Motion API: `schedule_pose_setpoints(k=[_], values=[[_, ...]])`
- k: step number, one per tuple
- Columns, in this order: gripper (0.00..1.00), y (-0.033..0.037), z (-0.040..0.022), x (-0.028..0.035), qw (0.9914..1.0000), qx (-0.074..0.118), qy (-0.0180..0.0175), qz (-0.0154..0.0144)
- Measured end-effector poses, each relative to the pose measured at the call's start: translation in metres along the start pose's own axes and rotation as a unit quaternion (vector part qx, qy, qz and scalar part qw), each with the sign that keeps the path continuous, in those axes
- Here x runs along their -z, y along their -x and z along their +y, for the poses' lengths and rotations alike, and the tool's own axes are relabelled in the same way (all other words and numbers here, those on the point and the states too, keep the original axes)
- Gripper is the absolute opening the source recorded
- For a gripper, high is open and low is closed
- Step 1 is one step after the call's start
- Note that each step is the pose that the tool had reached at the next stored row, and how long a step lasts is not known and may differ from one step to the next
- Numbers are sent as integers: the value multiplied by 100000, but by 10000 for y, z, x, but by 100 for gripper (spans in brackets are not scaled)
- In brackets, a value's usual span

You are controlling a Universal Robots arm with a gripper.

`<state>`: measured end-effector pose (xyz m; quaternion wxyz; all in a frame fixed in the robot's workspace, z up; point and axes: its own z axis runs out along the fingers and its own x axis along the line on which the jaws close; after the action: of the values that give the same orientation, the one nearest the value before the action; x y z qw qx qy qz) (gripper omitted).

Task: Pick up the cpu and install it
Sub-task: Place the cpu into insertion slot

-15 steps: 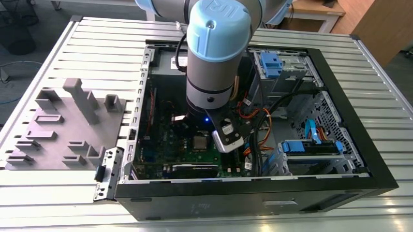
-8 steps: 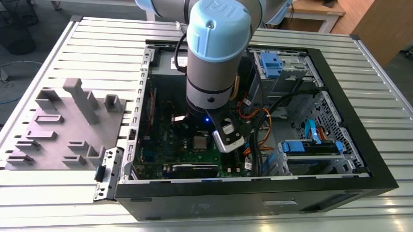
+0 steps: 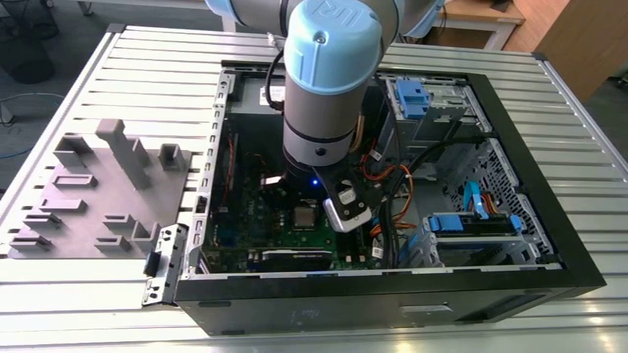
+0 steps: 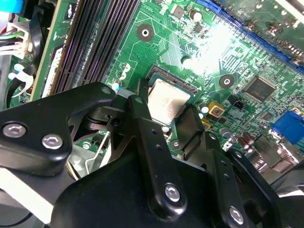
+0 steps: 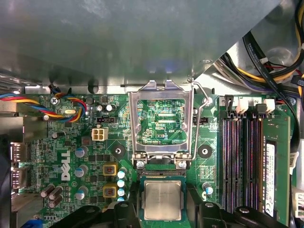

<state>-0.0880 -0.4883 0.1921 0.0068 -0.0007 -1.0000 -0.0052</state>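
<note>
The cpu [image 5: 163,200] is a small, flat, square chip with a silvery-grey metal top and a dark blue-green rim. It lies level and metal face up within the dark square socket [image 5: 161,175], its edges parallel to the socket's sides. Whether it is fully seated there cannot be told.

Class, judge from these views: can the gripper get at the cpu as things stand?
Probably yes: the socket's metal cover is open, the cpu lies bare, and the gripper hangs right at it with nothing between.
</note>
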Motion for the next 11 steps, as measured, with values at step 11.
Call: schedule_pose_setpoints(k=[11], values=[[55, -1, 0, -1, 100000, 36, 6, -3]])
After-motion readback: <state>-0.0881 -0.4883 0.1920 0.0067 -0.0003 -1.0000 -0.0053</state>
